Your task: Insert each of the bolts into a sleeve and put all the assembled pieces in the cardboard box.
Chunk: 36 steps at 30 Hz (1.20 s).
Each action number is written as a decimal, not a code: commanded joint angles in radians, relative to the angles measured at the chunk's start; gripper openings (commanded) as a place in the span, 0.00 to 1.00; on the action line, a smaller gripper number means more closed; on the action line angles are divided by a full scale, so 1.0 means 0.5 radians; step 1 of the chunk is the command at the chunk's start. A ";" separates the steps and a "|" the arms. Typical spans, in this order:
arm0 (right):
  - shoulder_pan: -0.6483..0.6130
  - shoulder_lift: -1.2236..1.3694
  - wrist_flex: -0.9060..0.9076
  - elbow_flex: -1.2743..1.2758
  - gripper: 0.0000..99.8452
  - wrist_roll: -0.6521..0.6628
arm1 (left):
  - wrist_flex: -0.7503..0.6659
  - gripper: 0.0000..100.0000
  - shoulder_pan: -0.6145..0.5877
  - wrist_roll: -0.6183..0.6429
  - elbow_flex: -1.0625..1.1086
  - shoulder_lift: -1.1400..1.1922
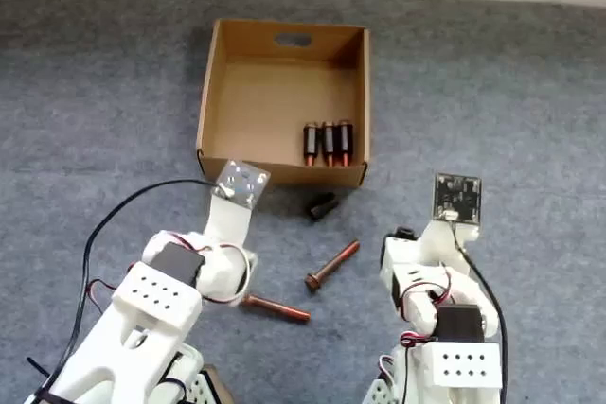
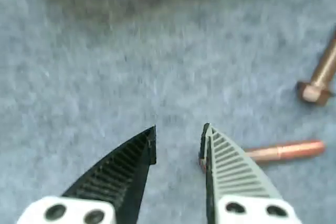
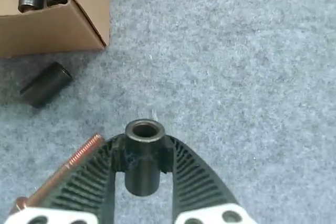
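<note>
Your right gripper (image 3: 143, 148) clamps a sleeve (image 3: 142, 174)
Your left gripper (image 2: 178, 137) hangs open over the carpet, a bolt (image 2: 286, 150) just beside it

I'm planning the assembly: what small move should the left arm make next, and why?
Probably shift the open left tool sideways over the copper-coloured metal bolt beside its grey finger and close. The right tool holds a black cylindrical sleeve awaiting a bolt.
</note>
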 commanded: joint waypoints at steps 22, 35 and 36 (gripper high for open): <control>0.011 -0.023 -0.008 -0.014 0.00 -0.009 | 0.295 0.17 0.459 0.025 -0.140 -0.005; 0.014 -0.023 -0.005 -0.014 0.00 -0.006 | 0.018 0.17 0.158 0.018 0.094 0.008; 0.014 -0.023 -0.005 -0.014 0.00 -0.006 | -0.040 0.17 0.152 0.018 0.124 0.008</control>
